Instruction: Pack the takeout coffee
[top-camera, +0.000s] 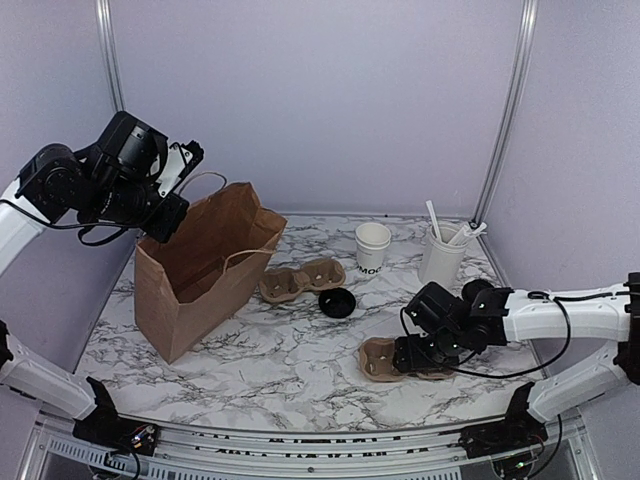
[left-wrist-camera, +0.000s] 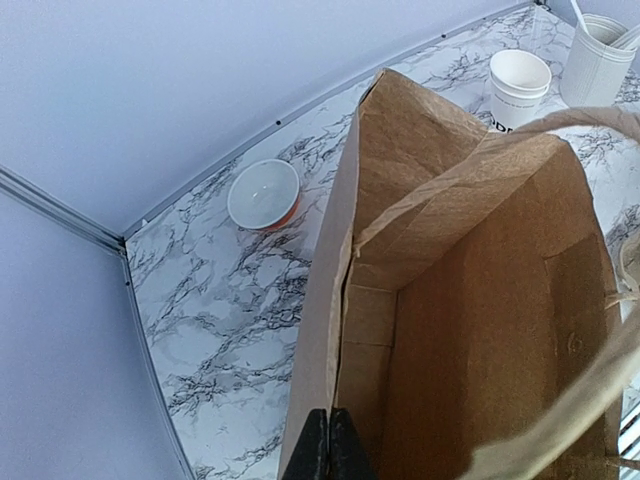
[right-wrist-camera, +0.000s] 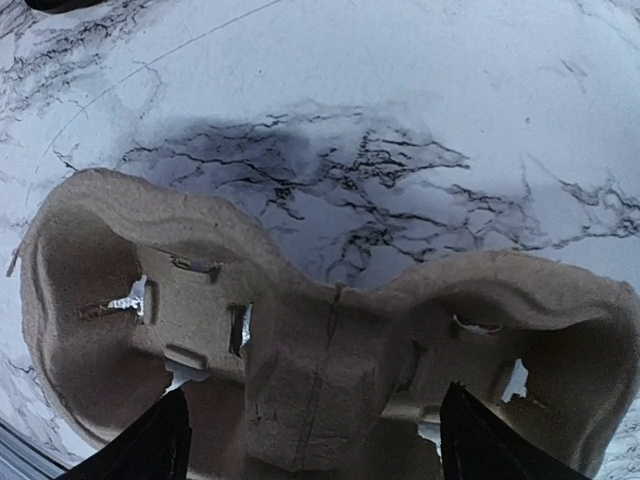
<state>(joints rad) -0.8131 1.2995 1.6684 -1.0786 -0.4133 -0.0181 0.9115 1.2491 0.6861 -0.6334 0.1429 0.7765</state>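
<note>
The takeout coffee cup (top-camera: 372, 247), white with dark lettering, stands lidless at the back of the table and shows too in the left wrist view (left-wrist-camera: 518, 88). Its black lid (top-camera: 337, 303) lies apart on the marble, in front of the cup. My left gripper (top-camera: 168, 228) is shut on the rim of the upright brown paper bag (top-camera: 200, 280); the pinched edge shows at the jaw tips (left-wrist-camera: 330, 418) above the bag's open mouth (left-wrist-camera: 470, 330). At front right, my right gripper (top-camera: 415, 355) hangs low and open over a brown cup carrier (right-wrist-camera: 300, 330), its fingers (right-wrist-camera: 165, 445) straddling the carrier's middle.
A second brown carrier (top-camera: 302, 280) lies between the bag and the lid. A larger white cup of utensils (top-camera: 443, 255) stands at the back right. A white bowl with an orange-red band (left-wrist-camera: 264, 194) sits behind the bag near the back wall.
</note>
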